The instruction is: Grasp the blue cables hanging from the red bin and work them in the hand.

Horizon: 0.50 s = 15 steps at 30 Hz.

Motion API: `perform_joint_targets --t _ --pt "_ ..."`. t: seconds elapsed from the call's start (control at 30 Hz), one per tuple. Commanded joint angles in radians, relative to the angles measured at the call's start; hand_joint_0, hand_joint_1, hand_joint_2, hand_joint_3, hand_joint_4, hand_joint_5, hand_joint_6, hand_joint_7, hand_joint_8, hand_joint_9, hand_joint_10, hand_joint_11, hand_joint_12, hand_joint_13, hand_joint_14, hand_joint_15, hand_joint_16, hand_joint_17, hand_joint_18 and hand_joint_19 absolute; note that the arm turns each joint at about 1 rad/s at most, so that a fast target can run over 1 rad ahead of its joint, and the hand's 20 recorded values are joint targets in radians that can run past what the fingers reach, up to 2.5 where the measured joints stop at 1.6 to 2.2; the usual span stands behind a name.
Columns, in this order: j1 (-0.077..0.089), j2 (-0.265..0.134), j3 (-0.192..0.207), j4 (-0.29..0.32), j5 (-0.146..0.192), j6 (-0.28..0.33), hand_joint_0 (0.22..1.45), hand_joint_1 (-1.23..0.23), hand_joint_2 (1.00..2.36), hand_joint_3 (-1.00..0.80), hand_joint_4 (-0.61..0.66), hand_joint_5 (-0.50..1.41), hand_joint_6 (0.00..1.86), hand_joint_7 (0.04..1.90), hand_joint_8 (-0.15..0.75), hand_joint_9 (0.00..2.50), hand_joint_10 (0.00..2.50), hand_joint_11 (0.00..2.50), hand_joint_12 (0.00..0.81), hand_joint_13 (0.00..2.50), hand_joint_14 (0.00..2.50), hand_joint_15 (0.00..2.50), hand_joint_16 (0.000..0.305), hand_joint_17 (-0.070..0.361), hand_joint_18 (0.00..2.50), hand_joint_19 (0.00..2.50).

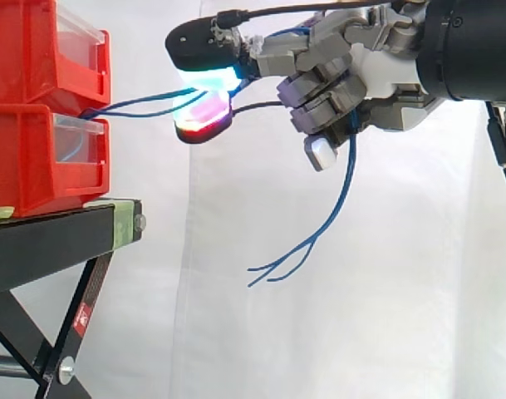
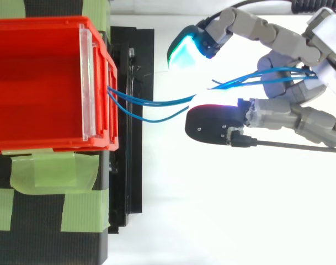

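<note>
Hand [image 1: 352, 75]: in from the right, level with the upper bin, well clear of the stand; closed on the cables.
Pads: cyan-green one [image 1: 209, 77] above, magenta-red one [image 1: 204, 115] below, close together, cables passing between them; white one [image 1: 319, 153] on a curled finger under the palm.
Other fingers [image 1: 319, 100]: curled in against the palm, over the cables.
Cables [image 2: 151, 102]: blue, thin, several; out of the front of the bins about where upper meets lower, in a shallow curve across the gap to the pads, on through the palm, then down below the hand, loose ends splayed in mid-air.
Bins [image 1: 36, 158]: red, two stacked, clear front panels, at the left on the stand.
Stand [image 1: 53, 237]: black, with green tape [image 2: 52, 171] on top.
Curtain [image 1: 253, 332]: white, behind everything.
</note>
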Motion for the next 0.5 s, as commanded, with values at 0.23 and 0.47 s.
perform_joint_targets --t 0.23,0.47 --pt "0.003 -0.001 0.001 -0.003 -0.008 0.001 0.96 -0.68 1.01 -0.7 0.27 0.11 0.25 1.27 0.58 1.71 2.5 2.5 0.706 2.1 2.5 2.15 0.21 0.158 2.5 0.77" --pt "0.006 0.0 0.0 -0.003 -0.008 0.003 0.92 -0.68 1.01 -0.85 0.28 0.09 0.3 1.26 0.58 1.71 2.5 2.5 0.706 2.1 2.5 2.15 0.21 0.158 2.5 0.77"
